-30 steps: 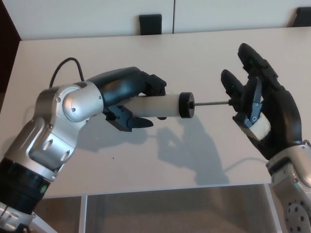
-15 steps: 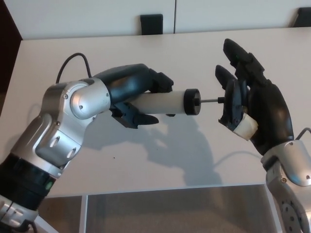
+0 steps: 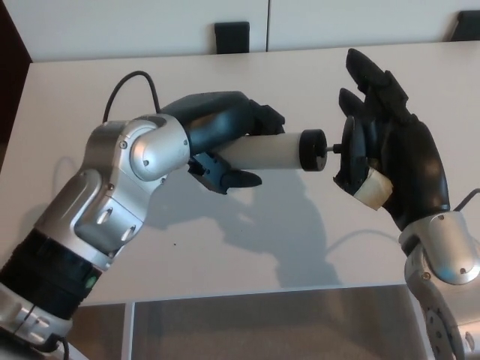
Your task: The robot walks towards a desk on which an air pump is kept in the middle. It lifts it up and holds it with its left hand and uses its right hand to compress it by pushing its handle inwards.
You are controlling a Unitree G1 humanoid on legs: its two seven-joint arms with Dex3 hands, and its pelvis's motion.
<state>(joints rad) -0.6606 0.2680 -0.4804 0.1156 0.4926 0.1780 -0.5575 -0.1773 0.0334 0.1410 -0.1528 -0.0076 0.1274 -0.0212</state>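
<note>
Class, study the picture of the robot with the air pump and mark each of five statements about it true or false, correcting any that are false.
1. The left hand holds the air pump by its pale barrel. True.
2. The pump lies flat on the desk. False: it is held up above the desk, and its shadow falls on the surface below.
3. The right hand is at the handle end of the pump. True.
4. A long stretch of the rod shows between the black end cap and the handle. False: only a short bit shows.
5. The pump points straight up. False: it lies roughly level, pointing sideways.
</note>
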